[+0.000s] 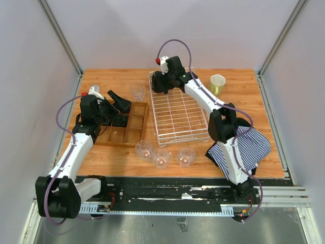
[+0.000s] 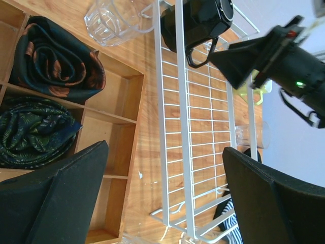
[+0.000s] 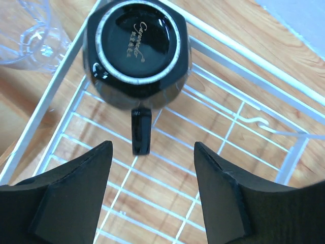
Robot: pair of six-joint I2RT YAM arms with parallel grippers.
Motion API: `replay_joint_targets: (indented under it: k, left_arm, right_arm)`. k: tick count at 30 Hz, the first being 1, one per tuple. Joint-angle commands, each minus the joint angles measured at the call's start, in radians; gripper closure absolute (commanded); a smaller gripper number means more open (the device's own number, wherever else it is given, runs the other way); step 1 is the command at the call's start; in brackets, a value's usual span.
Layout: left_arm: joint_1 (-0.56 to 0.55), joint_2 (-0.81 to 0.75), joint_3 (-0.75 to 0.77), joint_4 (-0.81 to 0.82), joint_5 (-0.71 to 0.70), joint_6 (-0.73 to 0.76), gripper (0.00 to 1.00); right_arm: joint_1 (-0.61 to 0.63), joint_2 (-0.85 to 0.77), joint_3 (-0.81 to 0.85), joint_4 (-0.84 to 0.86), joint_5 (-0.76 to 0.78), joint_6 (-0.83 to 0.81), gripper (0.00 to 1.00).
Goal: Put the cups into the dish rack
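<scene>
One glossy black mug (image 3: 137, 53) sits inverted in the white wire dish rack (image 1: 179, 118), both arms' jaws open and empty, while the pale yellow-green mug (image 1: 217, 83) and clear tumblers (image 1: 161, 157) wait outside.

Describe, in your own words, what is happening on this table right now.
The right claw hangs open just above the black mug, which sits upside down in a corner of the dish rack, ungripped. The left claw is wide open and empty near the wooden tray. The yellow-green mug and several clear tumblers stand outside the rack.
</scene>
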Motion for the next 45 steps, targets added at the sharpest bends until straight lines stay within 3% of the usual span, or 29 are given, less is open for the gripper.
replay_joint_targets:
  k: [1, 6, 9, 16, 20, 30, 45]
  left_arm:
    - [0.008, -0.004, 0.045, -0.014, -0.021, 0.069, 0.0]
    - [0.008, -0.089, -0.026, 0.039, -0.059, 0.015, 0.0]
    - [0.008, -0.119, -0.064, 0.088, 0.032, -0.008, 0.0]
    - [0.007, -0.078, 0.022, 0.005, 0.214, 0.06, 0.0]
    - [-0.022, -0.057, 0.06, -0.006, 0.274, 0.044, 0.0]
    - [-0.109, -0.09, 0.081, 0.021, 0.299, -0.019, 0.02]
    - [-0.114, -0.123, 0.136, -0.03, 0.269, -0.024, 0.02]
  right_arm:
    - [0.008, -0.155, -0.093, 0.056, -0.031, 0.018, 0.33]
    - [-0.021, -0.287, -0.231, 0.054, -0.061, 0.088, 0.31]
    - [-0.068, -0.376, -0.295, 0.04, -0.089, 0.151, 0.32]
    - [-0.288, -0.517, -0.344, -0.104, -0.108, 0.365, 0.39]
    - [-0.412, -0.558, -0.392, -0.136, -0.09, 0.382, 0.39]
    - [-0.537, -0.42, -0.26, -0.272, -0.068, 0.326, 0.38]
    - [-0.602, -0.216, -0.155, -0.205, -0.065, 0.411, 0.43]
